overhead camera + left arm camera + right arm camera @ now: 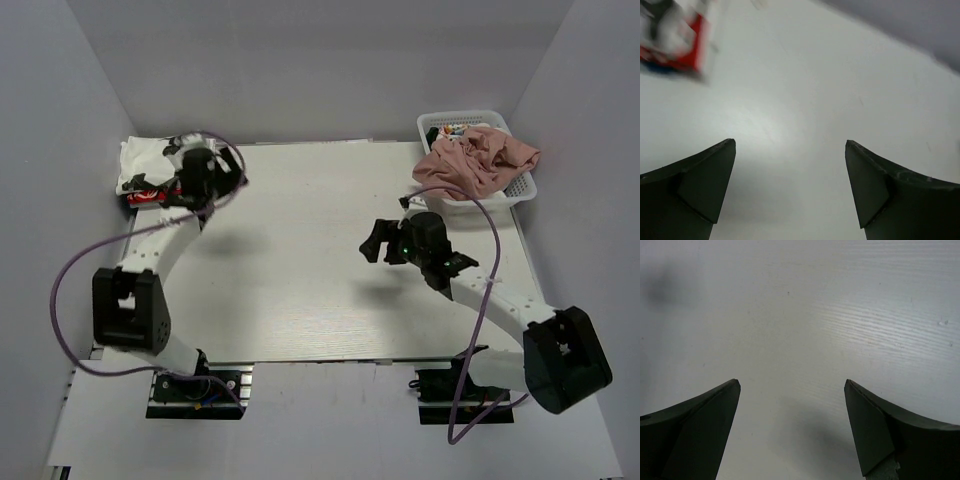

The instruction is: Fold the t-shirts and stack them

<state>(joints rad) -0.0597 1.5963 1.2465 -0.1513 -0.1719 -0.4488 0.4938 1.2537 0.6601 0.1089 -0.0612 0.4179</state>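
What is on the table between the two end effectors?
Nothing. In the top view, only bare table lies between the left end effector and the right end effector.

The counter (320, 300) is white with a faint grain. Far left, a white shirt (143, 165) carries bold red print. Far right, a dusty-pink shirt (475, 160) and a white lattice basket (525, 188). Purple cables (54, 300) run beside black-and-white arms (160, 245).

The left arm (160, 240) and right arm (500, 300) each combine white link shells, black joint housings and a purple cable (57, 290); end effector fingers (695, 185) are dark, matte wedges.
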